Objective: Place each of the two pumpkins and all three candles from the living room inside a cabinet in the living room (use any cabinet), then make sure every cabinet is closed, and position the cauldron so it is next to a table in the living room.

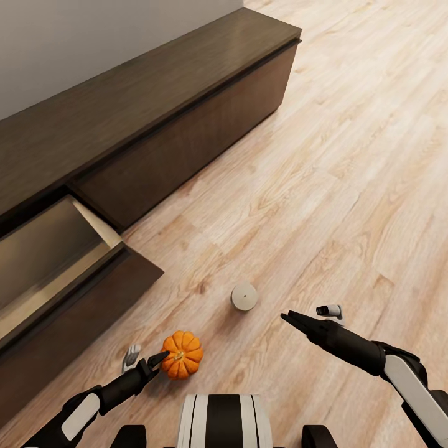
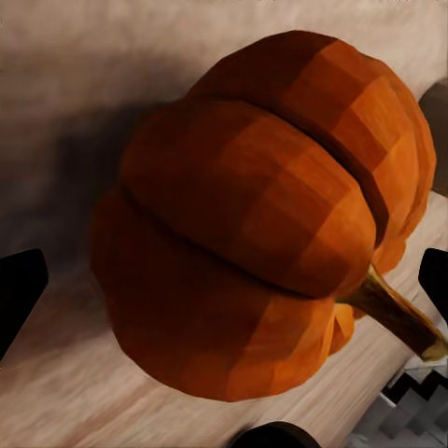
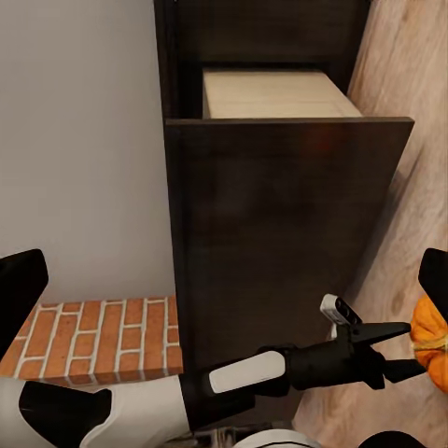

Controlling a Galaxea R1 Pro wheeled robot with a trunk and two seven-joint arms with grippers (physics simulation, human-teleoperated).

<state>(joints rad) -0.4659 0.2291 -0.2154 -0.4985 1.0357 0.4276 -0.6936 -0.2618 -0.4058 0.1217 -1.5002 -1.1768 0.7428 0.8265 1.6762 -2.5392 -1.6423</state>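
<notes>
matt dark-wood cabinet (image 1: 155,93); pale wood-plank floor (image 1: 348,186)

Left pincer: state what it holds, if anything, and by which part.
Nothing is held yet. The left pincer is open around the pumpkin, which sits on the floor, its fingers spread beside the ribbed sides.
</notes>
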